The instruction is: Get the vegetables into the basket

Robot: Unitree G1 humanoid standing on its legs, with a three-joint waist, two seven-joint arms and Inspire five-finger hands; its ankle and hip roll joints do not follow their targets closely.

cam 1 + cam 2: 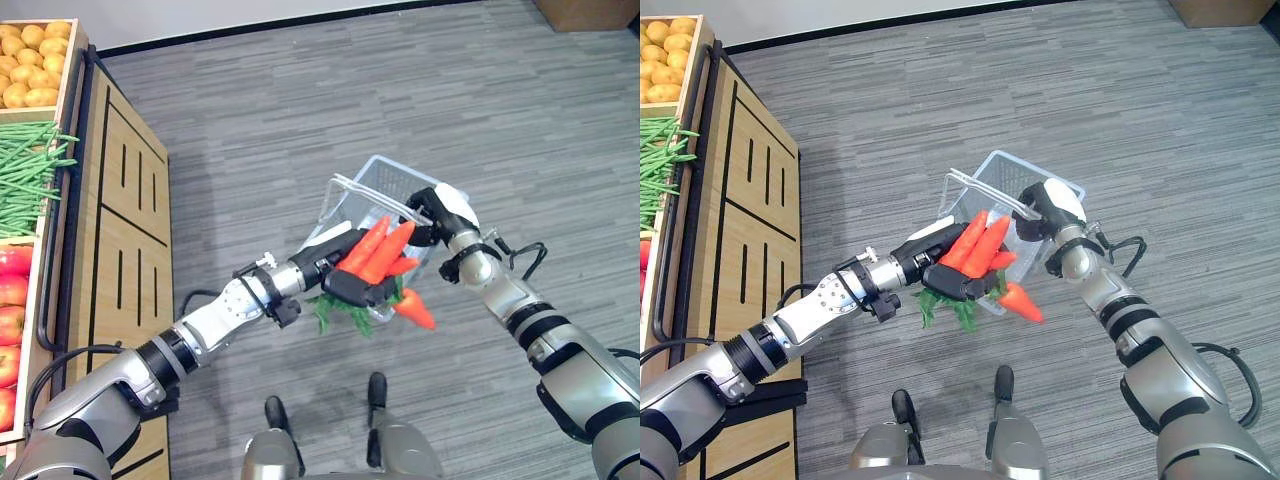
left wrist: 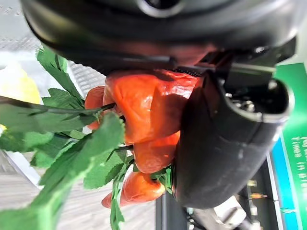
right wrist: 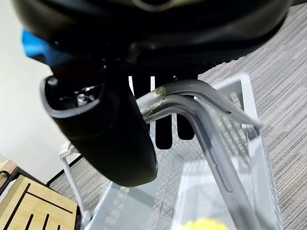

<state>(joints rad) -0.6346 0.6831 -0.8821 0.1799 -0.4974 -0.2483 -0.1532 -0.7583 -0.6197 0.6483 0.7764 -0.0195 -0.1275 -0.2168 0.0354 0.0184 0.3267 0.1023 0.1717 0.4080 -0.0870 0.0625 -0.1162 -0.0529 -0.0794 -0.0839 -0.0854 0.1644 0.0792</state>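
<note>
Carrots (image 1: 380, 250) with green tops sit bunched in my left hand (image 1: 352, 284), fingers curled round them, right at the near rim of the basket (image 1: 385, 180). My right hand (image 1: 436, 212) is clamped on the basket's grey handles (image 3: 192, 103), holding it above the floor; something yellow lies inside. Far left, the wooden stand (image 1: 110, 200) keeps potatoes (image 1: 35, 60), green beans (image 1: 30, 170) and tomatoes (image 1: 12, 300) in separate crates.

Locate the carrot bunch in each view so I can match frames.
Left eye: carrot bunch centre, in left hand, at basket.
Right eye: centre, same.
Left wrist: centre, beside its leaves.
Right wrist: absent; right hand on basket handles.
Landmark: basket.
</note>
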